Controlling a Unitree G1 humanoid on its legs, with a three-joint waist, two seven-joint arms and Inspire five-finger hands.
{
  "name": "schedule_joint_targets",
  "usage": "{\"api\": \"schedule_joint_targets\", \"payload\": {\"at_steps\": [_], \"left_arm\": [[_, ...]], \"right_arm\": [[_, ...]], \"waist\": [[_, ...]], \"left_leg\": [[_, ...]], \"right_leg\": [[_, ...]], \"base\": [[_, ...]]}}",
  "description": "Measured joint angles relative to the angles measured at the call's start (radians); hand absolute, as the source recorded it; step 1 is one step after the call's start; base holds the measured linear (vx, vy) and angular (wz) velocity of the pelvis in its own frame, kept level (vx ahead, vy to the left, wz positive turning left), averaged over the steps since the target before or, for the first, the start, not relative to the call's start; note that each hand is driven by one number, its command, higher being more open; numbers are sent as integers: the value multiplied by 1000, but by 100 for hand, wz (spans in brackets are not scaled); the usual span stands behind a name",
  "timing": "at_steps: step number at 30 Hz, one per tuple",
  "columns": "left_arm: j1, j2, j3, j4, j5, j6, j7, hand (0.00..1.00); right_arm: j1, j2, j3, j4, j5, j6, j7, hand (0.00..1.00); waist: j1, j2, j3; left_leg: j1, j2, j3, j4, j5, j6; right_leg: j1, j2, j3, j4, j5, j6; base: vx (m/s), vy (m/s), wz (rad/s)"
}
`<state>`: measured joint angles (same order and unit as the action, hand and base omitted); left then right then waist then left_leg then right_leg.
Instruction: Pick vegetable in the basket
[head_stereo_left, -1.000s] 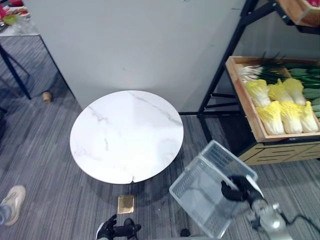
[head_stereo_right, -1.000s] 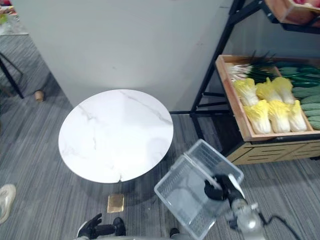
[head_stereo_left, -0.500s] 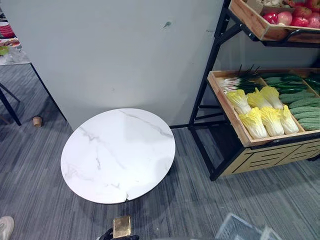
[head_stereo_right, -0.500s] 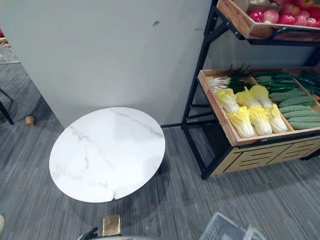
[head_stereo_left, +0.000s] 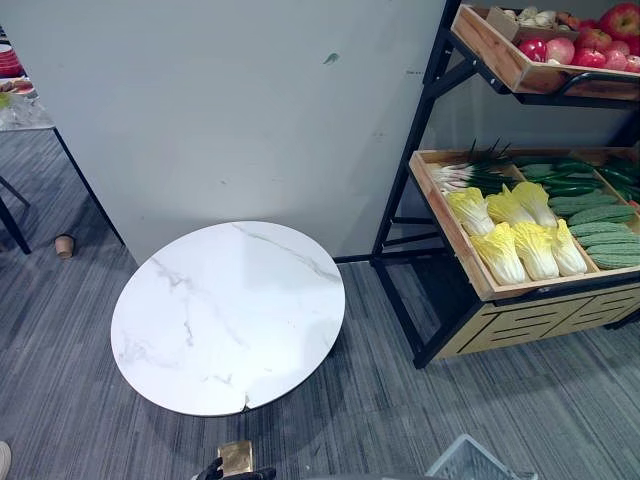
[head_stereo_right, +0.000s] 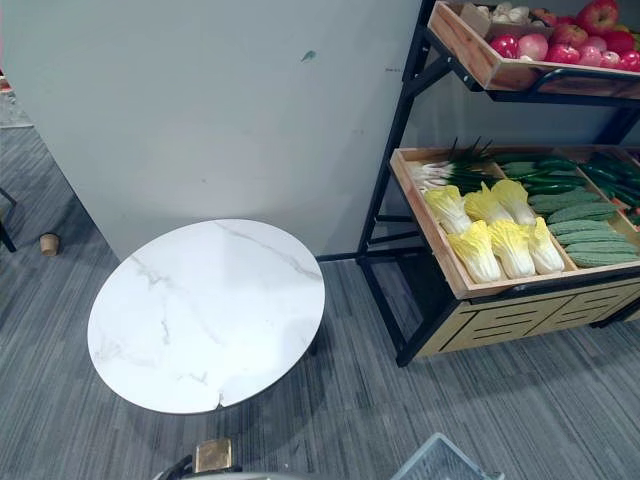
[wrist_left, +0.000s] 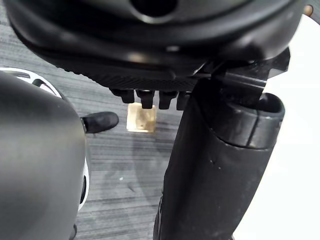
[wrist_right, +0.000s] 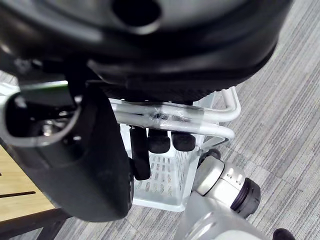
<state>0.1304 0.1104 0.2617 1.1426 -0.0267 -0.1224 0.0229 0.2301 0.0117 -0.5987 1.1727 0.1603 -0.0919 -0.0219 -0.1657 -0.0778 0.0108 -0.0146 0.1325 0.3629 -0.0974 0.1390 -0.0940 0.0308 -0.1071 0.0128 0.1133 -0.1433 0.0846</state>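
My right hand (wrist_right: 85, 165) is shut on the wire handle (wrist_right: 175, 117) of a clear plastic basket (wrist_right: 165, 175), which hangs below it over the carpet. A corner of the basket (head_stereo_left: 470, 462) shows at the lower edge of the eye views. Vegetables lie in a wooden crate (head_stereo_left: 440, 205) on the rack to the right: pale yellow cabbages (head_stereo_left: 520, 235), cucumbers (head_stereo_left: 600, 215) and spring onions (head_stereo_left: 475, 172). My left hand (head_stereo_left: 235, 472) hangs low by the floor, open with nothing in it, its thumb (wrist_left: 215, 170) large in the left wrist view.
A round white marble table (head_stereo_left: 230, 315) stands left of the black rack (head_stereo_left: 400, 215), in front of a grey partition (head_stereo_left: 250, 110). An upper crate holds apples (head_stereo_left: 570, 45). A gold square (head_stereo_left: 237, 457) and a small cup (head_stereo_left: 65, 245) lie on the grey carpet.
The camera has tilted up and turned right: the rack and its upper shelf now show more. The basket and my right hand have dropped toward the lower edge of the eye views.
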Motion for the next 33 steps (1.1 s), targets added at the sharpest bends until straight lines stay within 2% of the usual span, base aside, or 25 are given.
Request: {"api": "schedule_joint_targets", "payload": {"at_steps": [6,8,9,10,11,12,13,14,15,16,17,18,19,20,21,24,28,33], "left_arm": [[-2,-8,2,-1,1,0,13,100],[3,-20,32,-5,4,0,13,100],[5,-33,75,-28,11,2,14,100],[3,-41,105,-58,14,2,15,100],[-3,-55,122,-102,16,-6,21,100],[-10,-61,122,-115,14,-8,23,100],[-29,-81,131,-120,10,-9,25,100],[-32,-113,140,-120,-6,-10,25,100],[-35,-128,144,-119,-9,-11,27,100],[-36,-139,149,-118,-13,-11,27,100],[-41,-142,149,-119,-13,-13,28,100],[-49,-146,149,-119,-13,-17,31,100],[-58,-151,150,-118,-23,-22,36,100],[-65,-144,153,-119,-31,-21,37,100],[-65,-131,159,-120,-46,-25,39,100],[-43,-119,178,-118,-50,-28,42,100],[-48,-117,177,-103,-40,-25,34,100],[-47,-128,179,-87,-39,-15,34,100]], "right_arm": [[-19,7,28,-33,3,-1,6,0],[-18,20,29,-45,22,-2,11,0],[-20,37,29,-56,34,-1,12,0],[-18,48,31,-73,39,-1,12,0],[-18,43,34,-91,40,0,10,0],[-17,39,45,-97,39,1,8,0],[-18,14,79,-104,37,0,3,0],[-24,-10,116,-118,36,-1,-2,0],[-28,-14,128,-124,36,-2,-2,0],[-43,-18,155,-138,37,-3,-1,0],[-54,-15,159,-138,36,-3,-3,0],[-68,-11,161,-140,36,-4,-3,0],[-81,-13,172,-145,37,-7,-1,0],[-90,-8,176,-145,38,-6,-2,0],[-96,-5,192,-148,39,-5,1,0],[-94,-1,209,-148,41,-7,2,0],[-67,-4,206,-136,47,-12,2,0],[-56,-11,178,-137,78,-8,8,0]], "waist": [[1,0,12],[4,3,16],[12,-3,26],[28,6,42],[34,23,58],[37,34,66],[57,55,77],[86,84,77],[92,92,75],[93,91,76],[94,87,78],[93,83,79],[95,87,83],[97,74,93],[115,57,101],[123,46,95],[115,48,90],[110,70,89]], "left_leg": [[69,8,68,1,-33,-13],[89,28,108,35,-61,-25],[58,70,120,169,-116,-31],[3,124,110,332,-184,-30],[-97,194,19,546,-239,13],[-140,202,-63,622,-245,22],[-186,195,-212,706,-263,14],[-175,174,-318,705,-294,11],[-160,162,-357,684,-314,5],[-113,118,-456,598,-355,0],[-102,106,-486,566,-367,-10],[-95,96,-504,532,-388,-36],[-88,100,-473,504,-427,-86],[-88,95,-449,511,-432,-94],[-74,89,-395,525,-444,-84],[-45,87,-280,537,-462,-65],[-23,83,-230,537,-466,-59],[21,87,-156,535,-468,-55]], "right_leg": [[17,6,65,32,-20,-9],[17,15,105,58,-35,-12],[13,28,131,77,-39,-15],[11,50,145,87,-38,-17],[8,83,150,106,-38,-19],[4,93,152,117,-40,-22],[-11,110,178,139,-43,-23],[-36,126,224,157,-45,-20],[-49,132,247,166,-47,-16],[-90,134,287,199,-57,0],[-109,135,297,212,-61,7],[-140,137,316,233,-67,17],[-172,139,342,262,-74,33],[-182,136,365,276,-74,40],[-192,134,416,279,-64,58],[-191,125,522,217,-14,91],[-187,112,545,180,24,110],[-188,120,586,174,54,123]], "base": [[3,-8,-33],[-1,-61,-57],[13,-126,-56],[10,-132,-55],[-10,-96,-32],[-26,-39,-40],[-14,42,-85],[-7,101,-104],[-13,242,-114],[-23,229,-71],[-39,214,-67],[-72,161,-52],[-100,215,-54],[-123,281,-91],[-119,275,-111],[-76,175,-106],[-47,94,-40],[-44,52,-44]]}}
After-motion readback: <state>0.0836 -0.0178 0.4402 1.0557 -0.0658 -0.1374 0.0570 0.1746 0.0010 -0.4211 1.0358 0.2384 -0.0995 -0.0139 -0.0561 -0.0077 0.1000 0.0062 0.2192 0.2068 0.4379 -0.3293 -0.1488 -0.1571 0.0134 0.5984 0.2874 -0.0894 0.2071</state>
